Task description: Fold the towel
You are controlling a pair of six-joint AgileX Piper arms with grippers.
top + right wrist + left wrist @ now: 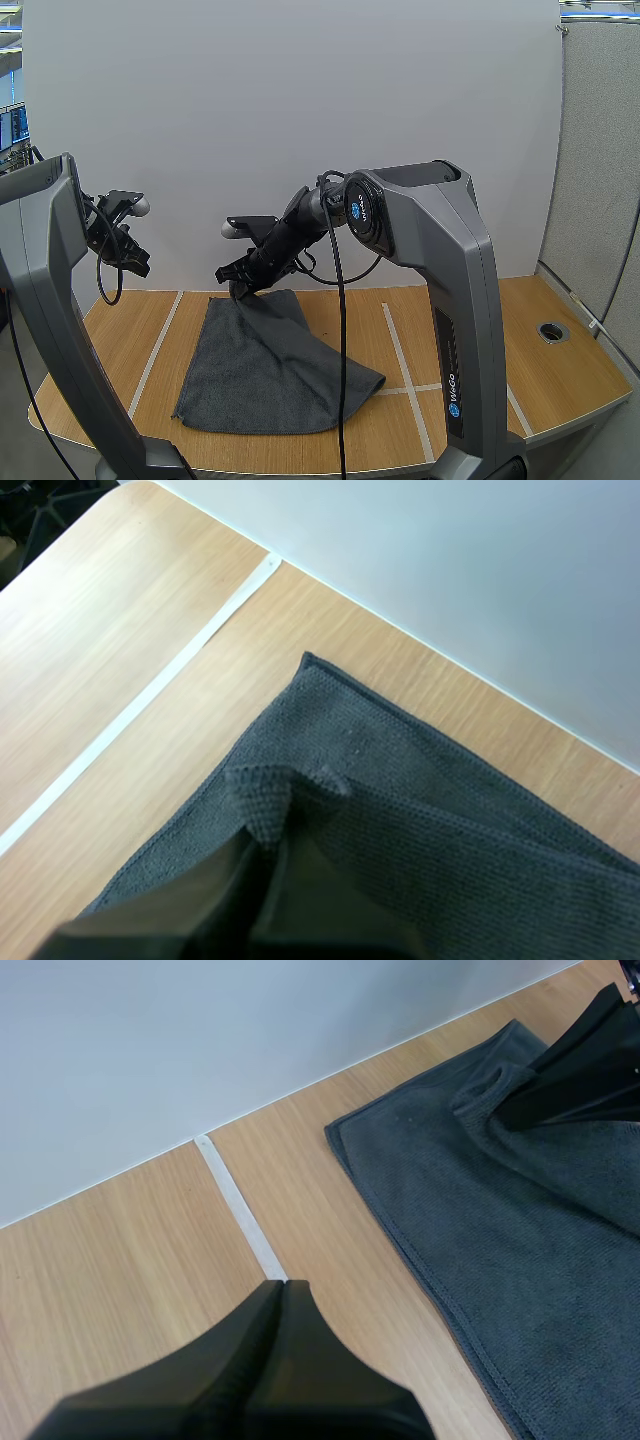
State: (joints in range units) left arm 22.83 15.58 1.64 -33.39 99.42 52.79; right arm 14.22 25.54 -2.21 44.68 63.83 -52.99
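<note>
Table (560, 390): light wood-grain top, crossed by white tape lines (405, 355) running 12 to 6 o'clock, with a shorter one across.

Towel (265, 370): dark grey, fine nubby weave, stitched hem along the edges. Placed left of the table's centre, between two of the long tape lines. Near half spread flat, with the 7 o'clock corner close to the table's near edge. Side toward 4 o'clock loosely doubled over on itself into a rounded bulge. Far part, toward 12 o'clock, drawn up off the wood into a peak. Far corner at 11 o'clock flat on the table, just beside the peak.

Right gripper (240, 285): reaching down from 1 o'clock onto the towel's far part. Narrow, both black fingers (225, 890) closed on a small raised fold of the cloth, a little in from the hem. Fold standing up as a puckered ridge between the tips.

Left gripper (135, 262): held above the table toward 9 o'clock of the towel, well apart from it. Fingers pressed together into one dark wedge, nothing between them, touching nothing. Bare wood and a tape line beneath the tips in the left wrist view.
</note>
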